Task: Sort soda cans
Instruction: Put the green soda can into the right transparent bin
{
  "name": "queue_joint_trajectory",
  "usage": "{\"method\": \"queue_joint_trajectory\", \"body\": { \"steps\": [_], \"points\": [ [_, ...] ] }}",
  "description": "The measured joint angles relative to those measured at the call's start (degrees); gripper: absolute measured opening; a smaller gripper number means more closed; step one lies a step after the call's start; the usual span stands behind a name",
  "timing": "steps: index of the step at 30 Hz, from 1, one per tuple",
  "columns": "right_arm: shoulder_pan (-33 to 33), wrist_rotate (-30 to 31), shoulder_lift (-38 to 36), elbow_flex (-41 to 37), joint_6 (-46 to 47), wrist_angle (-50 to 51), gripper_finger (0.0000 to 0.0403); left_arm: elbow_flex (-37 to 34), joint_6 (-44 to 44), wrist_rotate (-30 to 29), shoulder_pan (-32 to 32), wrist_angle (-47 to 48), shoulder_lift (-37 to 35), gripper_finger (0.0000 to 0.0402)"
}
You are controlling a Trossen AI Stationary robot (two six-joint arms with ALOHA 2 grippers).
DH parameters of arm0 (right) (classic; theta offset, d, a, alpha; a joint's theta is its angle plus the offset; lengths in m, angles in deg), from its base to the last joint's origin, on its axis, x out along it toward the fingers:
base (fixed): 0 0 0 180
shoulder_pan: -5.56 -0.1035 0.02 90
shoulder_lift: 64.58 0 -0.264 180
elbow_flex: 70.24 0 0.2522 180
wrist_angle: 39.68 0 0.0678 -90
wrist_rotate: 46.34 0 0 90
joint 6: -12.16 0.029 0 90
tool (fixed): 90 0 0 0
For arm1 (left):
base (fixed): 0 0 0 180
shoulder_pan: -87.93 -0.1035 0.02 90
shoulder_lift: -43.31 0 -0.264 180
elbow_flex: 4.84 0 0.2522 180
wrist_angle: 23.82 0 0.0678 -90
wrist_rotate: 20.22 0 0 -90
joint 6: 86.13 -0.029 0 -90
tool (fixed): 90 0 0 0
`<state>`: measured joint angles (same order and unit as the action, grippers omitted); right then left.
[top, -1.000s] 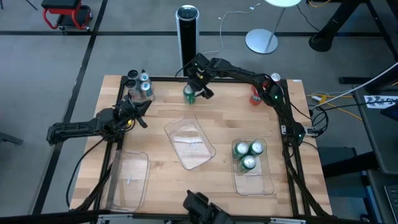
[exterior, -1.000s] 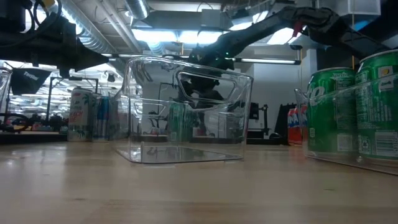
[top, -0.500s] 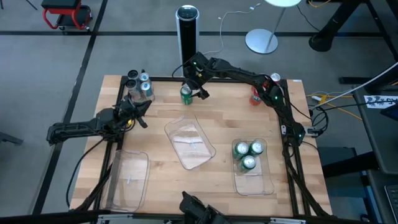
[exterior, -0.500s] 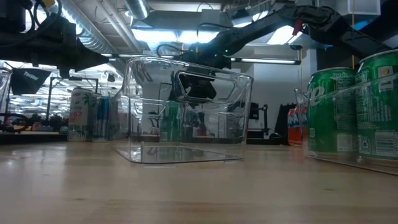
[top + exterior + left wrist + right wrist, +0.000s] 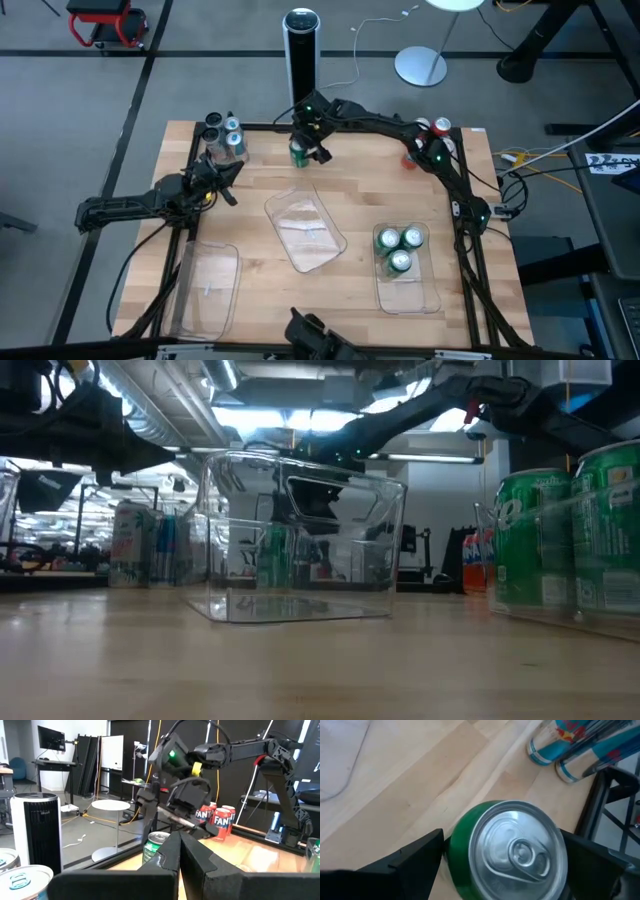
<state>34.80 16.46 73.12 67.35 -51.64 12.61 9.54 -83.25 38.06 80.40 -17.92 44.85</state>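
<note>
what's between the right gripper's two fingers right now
A green can, upright on the table, stands between the open right gripper's fingers; the right wrist view shows it.

— Seen on the wooden bench [image 5: 260, 270]? Three clear plastic trays [image 5: 305, 229].
— Beyond the far edge? Tall black-and-silver cylinder [image 5: 300, 45] on the floor, round white table base [image 5: 420, 66] near it, red cart [image 5: 105, 22] well apart.

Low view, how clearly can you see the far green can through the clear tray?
Low view: the green can shows dimly through the clear tray, broken by ceiling-light reflections. Right wrist view: the same can shows sharp between the open right gripper fingers.
</note>
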Motion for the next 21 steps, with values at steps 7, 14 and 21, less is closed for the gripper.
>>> {"method": "queue_joint_trajectory", "body": {
  "steps": [7, 14, 21],
  "points": [
    [0.0, 0.0, 0.4, 0.0, -0.9, -0.3, 0.036, 0.0, 0.0, 0.0, 0.0, 0.0, 0.0, 0.0],
    [-0.1, 5.0, 0.4, 0.2, -4.0, 1.2, 0.036, 0.0, 0.1, 0.0, 0.0, 0.0, 0.0, 0.0],
    [0.0, 6.2, 0.4, 0.2, -5.5, 1.4, 0.034, 0.0, 0.1, 0.0, 0.0, 0.0, 0.0, 0.0]
  ]
}}
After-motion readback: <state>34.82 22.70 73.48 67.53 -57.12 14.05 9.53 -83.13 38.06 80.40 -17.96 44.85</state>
